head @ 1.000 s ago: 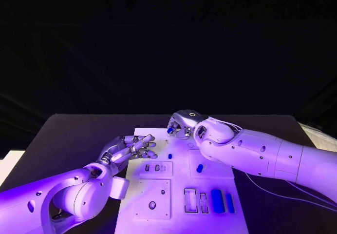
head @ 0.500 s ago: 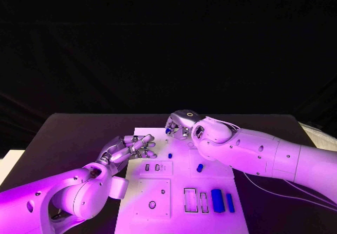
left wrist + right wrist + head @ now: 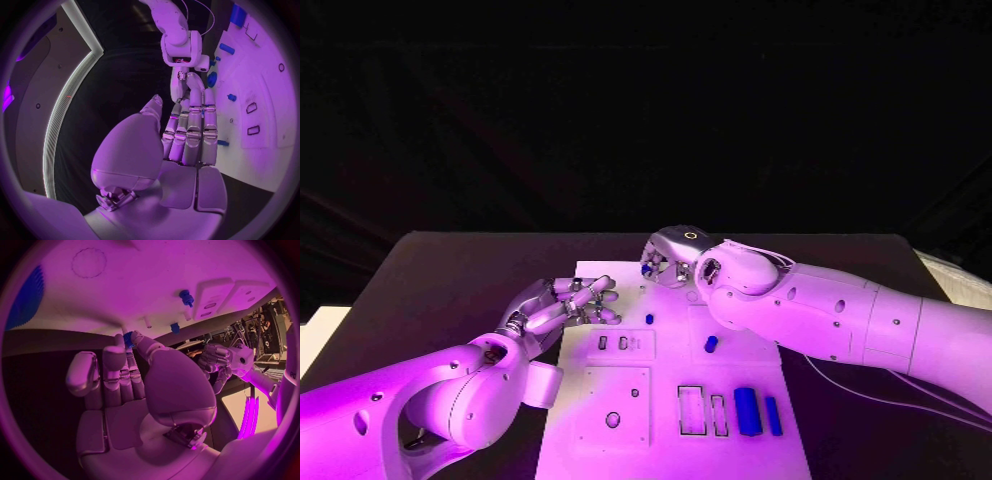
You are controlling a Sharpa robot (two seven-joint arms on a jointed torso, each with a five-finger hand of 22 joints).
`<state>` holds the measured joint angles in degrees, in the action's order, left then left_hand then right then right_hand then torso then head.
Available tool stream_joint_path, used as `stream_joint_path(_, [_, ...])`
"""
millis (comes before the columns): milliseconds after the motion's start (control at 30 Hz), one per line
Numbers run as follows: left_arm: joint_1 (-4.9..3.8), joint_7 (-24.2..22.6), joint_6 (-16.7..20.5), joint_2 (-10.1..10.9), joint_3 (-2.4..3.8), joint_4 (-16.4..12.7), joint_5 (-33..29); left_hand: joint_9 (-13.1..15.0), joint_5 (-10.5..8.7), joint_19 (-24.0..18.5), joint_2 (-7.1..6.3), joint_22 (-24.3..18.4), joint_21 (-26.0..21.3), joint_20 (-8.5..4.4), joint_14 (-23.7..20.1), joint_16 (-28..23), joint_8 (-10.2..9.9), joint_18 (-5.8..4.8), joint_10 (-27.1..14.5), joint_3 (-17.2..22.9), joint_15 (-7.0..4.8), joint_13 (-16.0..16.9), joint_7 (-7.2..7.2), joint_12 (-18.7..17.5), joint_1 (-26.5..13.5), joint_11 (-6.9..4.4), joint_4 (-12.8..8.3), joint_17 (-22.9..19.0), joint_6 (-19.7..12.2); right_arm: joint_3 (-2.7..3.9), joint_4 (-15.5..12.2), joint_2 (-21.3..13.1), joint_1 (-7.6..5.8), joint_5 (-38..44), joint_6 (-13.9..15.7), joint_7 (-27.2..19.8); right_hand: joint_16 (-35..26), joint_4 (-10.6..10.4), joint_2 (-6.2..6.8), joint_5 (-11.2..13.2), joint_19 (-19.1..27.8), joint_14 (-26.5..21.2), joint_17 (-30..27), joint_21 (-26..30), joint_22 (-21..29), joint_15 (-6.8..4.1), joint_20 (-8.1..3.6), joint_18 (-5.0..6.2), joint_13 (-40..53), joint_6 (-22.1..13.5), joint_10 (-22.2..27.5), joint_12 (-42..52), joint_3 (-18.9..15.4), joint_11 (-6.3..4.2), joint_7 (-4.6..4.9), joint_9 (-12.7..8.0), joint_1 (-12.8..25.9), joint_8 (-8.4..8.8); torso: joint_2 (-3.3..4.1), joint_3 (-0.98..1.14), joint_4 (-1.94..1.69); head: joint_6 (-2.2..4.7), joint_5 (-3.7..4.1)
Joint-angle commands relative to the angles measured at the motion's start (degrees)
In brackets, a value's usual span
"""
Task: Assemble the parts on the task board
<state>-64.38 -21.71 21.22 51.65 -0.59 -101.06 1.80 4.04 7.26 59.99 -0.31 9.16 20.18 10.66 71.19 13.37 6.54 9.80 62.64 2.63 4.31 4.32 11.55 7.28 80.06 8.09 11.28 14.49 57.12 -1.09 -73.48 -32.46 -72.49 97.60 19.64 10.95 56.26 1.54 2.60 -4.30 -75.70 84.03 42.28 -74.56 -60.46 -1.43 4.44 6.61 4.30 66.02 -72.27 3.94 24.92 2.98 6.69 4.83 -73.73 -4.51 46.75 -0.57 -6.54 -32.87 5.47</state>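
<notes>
While my right hand (image 3: 134, 385) is pinching 1 small blue part (image 3: 127, 338) over the task board (image 3: 733, 330), I am holding it nearly still; my left hand (image 3: 574, 305), fingers loosely curled, is holding nothing

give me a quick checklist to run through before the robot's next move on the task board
1. Right hand holds a small blue part at its fingertips: ok.
2. Left hand holds nothing, fingers hovering over the task board edge: ok.
3. Hands apart, not touching: ok.
4. Held part lined up with its slot: cannot tell.
5. Two long blue bars lie on the board's near right: ok.
6. Small blue peg stands mid-board: ok.
</notes>
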Motion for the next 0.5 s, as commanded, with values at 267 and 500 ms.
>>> stream_joint_path(267, [-0.08, -0.09, -1.24, 0.04, 0.04, 0.00, -0.11, -0.08, 0.15, 0.23, 0.49, 0.08, 0.28, 0.04, 0.29, 0.26, -0.32, 0.63, 0.08, -0.20, 0.19, 0.09, 0.26, -0.29, -0.02, 0.08, -0.24, 0.08, 0.07, -0.31, -0.18, -0.51, 0.48, 1.52, -0.57, 2.27, 0.11, -0.48, 0.19, -0.38, 0.45, 0.37, 0.06, -0.31, -0.10, 0.01, 0.17, -0.86, -0.10, 0.34, 0.31, -0.29, -0.01, 0.29, 0.02, 1.56, -0.32, -0.15, 0.11, -0.02, -0.08, 0.10, 0.24])
stream_joint_path(500, [-0.08, 0.00, -1.37, 0.03, 0.04, -0.02, -0.11, -0.07, 0.14, 0.19, 0.55, 0.07, 0.26, 0.05, 0.21, 0.20, -0.40, 0.61, 0.08, -0.24, 0.22, 0.10, 0.29, -0.42, 0.02, 0.11, -0.32, 0.28, 0.08, -0.31, -0.16, -0.38, 0.51, 1.52, -0.58, 2.43, 0.06, -0.62, 0.36, -0.43, 0.52, 0.30, -0.05, -0.32, -0.07, 0.04, 0.20, -0.85, -0.10, 0.30, 0.35, -0.29, -0.07, 0.32, 0.05, 1.58, -0.18, -0.10, 0.14, -0.05, -0.13, 0.11, 0.38])
